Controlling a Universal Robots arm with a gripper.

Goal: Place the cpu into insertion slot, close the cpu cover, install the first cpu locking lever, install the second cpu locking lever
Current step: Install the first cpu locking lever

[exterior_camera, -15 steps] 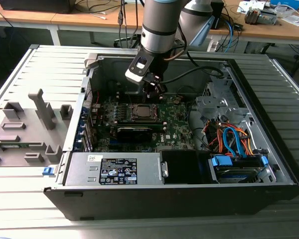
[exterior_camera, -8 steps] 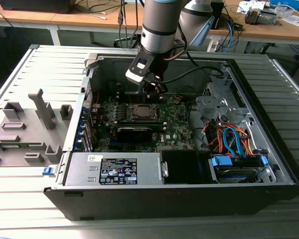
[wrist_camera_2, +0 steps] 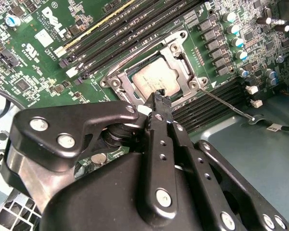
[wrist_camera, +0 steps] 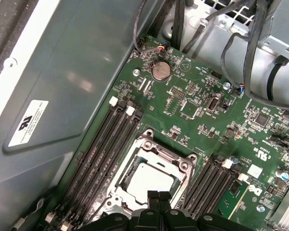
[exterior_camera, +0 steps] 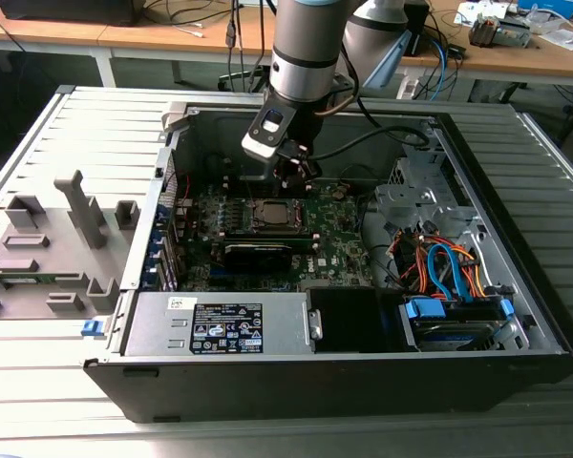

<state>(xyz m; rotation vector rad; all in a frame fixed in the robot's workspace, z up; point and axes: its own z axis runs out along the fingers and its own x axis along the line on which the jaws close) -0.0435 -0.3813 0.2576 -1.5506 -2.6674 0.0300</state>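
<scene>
gripper hangs from the arm inside the open case, low over the board and just above the socket. its fingers are clenched into one narrow tip, and in the first wrist view the two fingertips meet pad to pad.

cpu sits in the socket with its pale metal top up. it shows in both wrist views, with the tip just beside its edge in the first wrist view. cover lies flat around it, and the square opening frames the chip. the same frame shows in the first wrist view. in the second wrist view the tip stands right at the cover's rim; whether it touches the metal i cannot tell.

a thin wire lever juts from one corner of the socket, slanting across the memory slots, with its hooked end against the grey case side wall.

more memory slots flank the socket on both sides in the first wrist view, and a coin cell sits further up the board. in the exterior view, orange and blue cables bunch in the case toward that view's right. a grey fixture lies on the table at its left.
</scene>
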